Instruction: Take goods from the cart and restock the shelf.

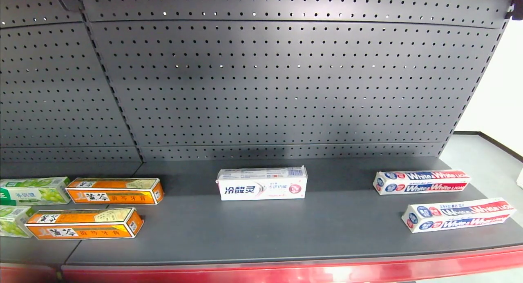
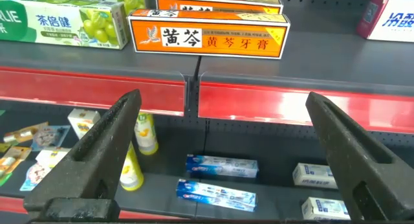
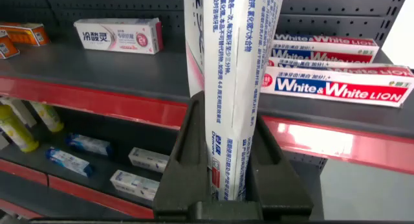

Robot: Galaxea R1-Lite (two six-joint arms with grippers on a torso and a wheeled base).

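Jaws of the right gripper (image 3: pixel 228 130) are closed narrowly on the near end of a white toothpaste box (image 3: pixel 233 49). The box sticks out of them, its long axis in line with the gripper and pointing away from the wrist toward the shelf (image 1: pixel 286 234). The left gripper (image 2: pixel 223 98) has its jaws spread wide with nothing between them, low before the red front lip (image 2: pixel 291 104) and facing the orange boxes (image 2: pixel 208 35). The right arm is thus the one placed to stock. By my judgement the move turns on the axis: every box on the deck lies flat with its length along the shelf edge, while the carried one points in toward the shelf. Across the deck, green boxes (image 1: pixel 34 190) and the orange pair sit at the robot's left, a lone white box (image 1: pixel 262 184) in the middle toward the back, and two red-and-white boxes (image 1: pixel 421 181) at the right. From the right wrist the carried box rises between the lone white box and the red-and-white pair, so the bare stretch between them looks the likeliest landing spot. The head view lays out the whole row; the wrist views add a lower tier (image 2: pixel 278 175) of goods beneath the lip.
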